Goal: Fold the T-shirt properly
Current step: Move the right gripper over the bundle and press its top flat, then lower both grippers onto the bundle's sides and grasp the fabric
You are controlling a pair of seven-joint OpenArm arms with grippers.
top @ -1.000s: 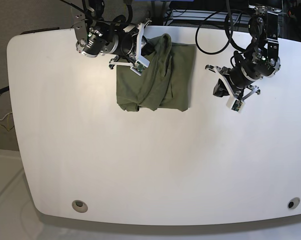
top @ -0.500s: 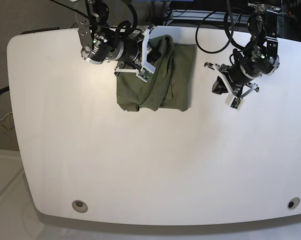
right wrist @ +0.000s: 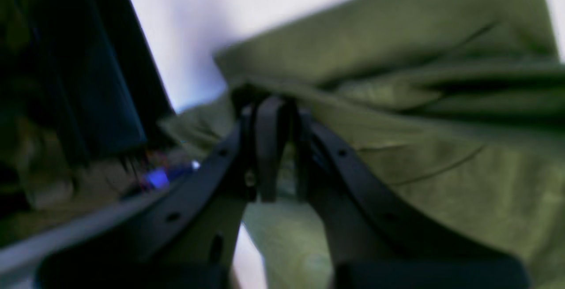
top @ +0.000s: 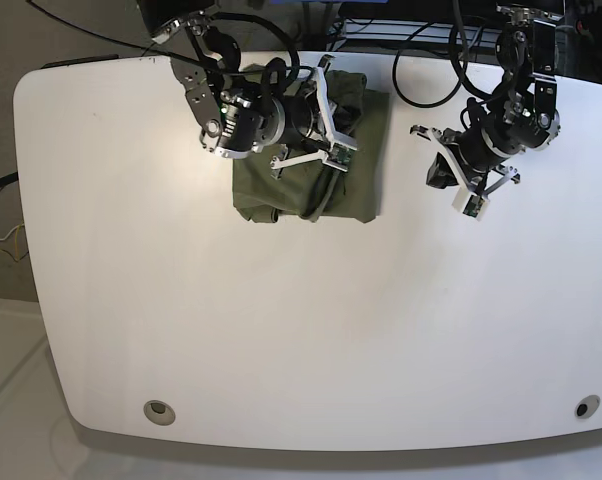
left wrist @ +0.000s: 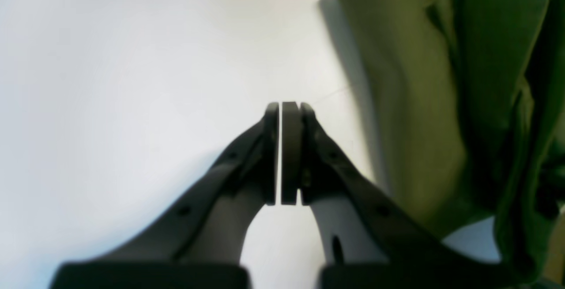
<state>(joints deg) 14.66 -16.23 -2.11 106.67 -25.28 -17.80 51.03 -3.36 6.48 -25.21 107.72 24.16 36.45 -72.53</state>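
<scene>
right arm: sits on the left of the base view, reaching across the upper edge of the t-shirt (top: 306, 170) toward the middle of the table (top: 281, 330).
right gripper (top: 333, 118): over the cloth's upper middle; in the right wrist view its jaws stand nearly together with a fold of olive cloth pinched between them (right wrist: 273, 143), so it reads as grasping the t-shirt.
t-shirt: a partly folded olive bundle at the far middle of the table, rumpled, long axis running from the far edge toward the near edge; a loose lump hangs at its lower left corner.
key relation: the cloth lies directly under and beyond the right gripper, and the held fold would carry toward the bundle's right edge; the right arm is by far the nearer one.
gap: bare white table lies between the bundle's right edge and the other arm.
left gripper (top: 471, 205): well apart from the cloth, to the right of it in the base view; in the left wrist view the jaws (left wrist: 284, 152) are pressed flat together on nothing, with the shirt's edge (left wrist: 397, 103) off to one side.
in the way: nothing lies on the table near the cloth; cables hang past the far edge, clear of the fold.
judgement: the fold looks midway and uneven.
</scene>
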